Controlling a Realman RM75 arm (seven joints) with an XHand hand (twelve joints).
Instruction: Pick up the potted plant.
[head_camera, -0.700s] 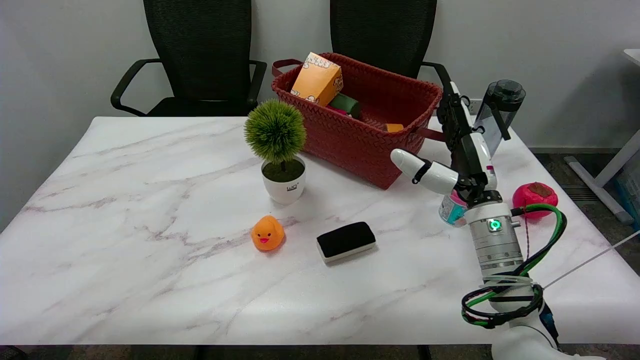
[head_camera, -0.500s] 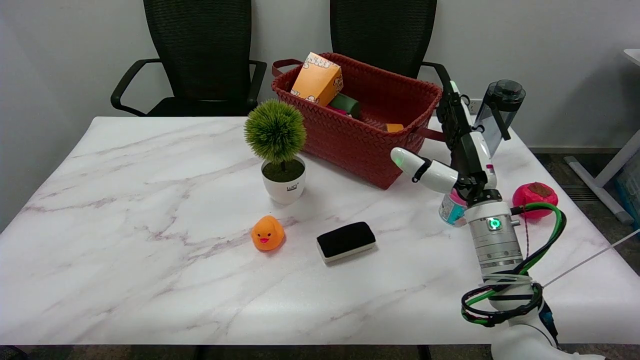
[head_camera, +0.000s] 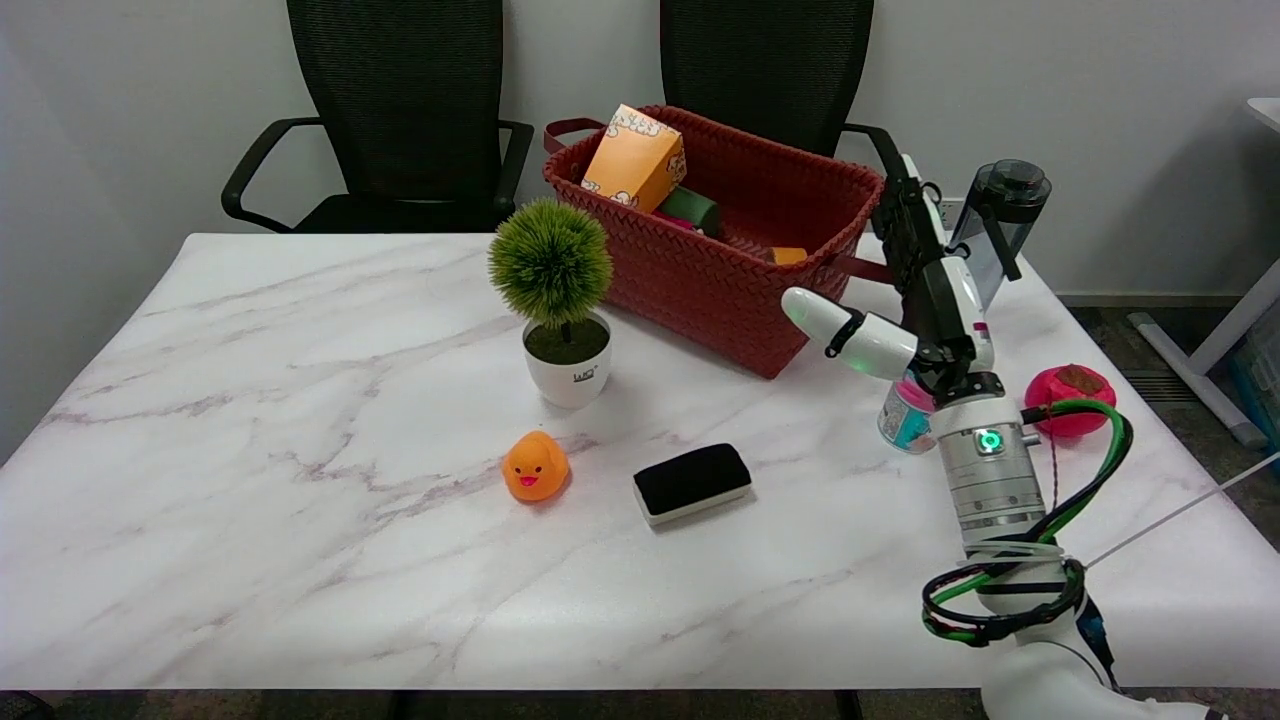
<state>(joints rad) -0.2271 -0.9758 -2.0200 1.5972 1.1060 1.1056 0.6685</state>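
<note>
On the desk (head_camera: 300, 400), the potted plant (head_camera: 562, 305) stands upright beside the red basket (head_camera: 720, 270), untouched. My right hand (head_camera: 925, 300) hovers well apart from it, fingers (head_camera: 825, 318) spread, holding nothing. Approach, grasp and lift all remain.

potted plant (head_camera: 563, 306): we see a small white round pot standing upright on the marble table (head_camera: 300, 420), near the middle of its far half. a dense green ball of spiky foliage rises on a short, thin stem from dark soil. a small dark mark sits on the pot's front, which we cannot read at this size. nothing touches the pot; it stands free, casting a faint shadow.
</note>
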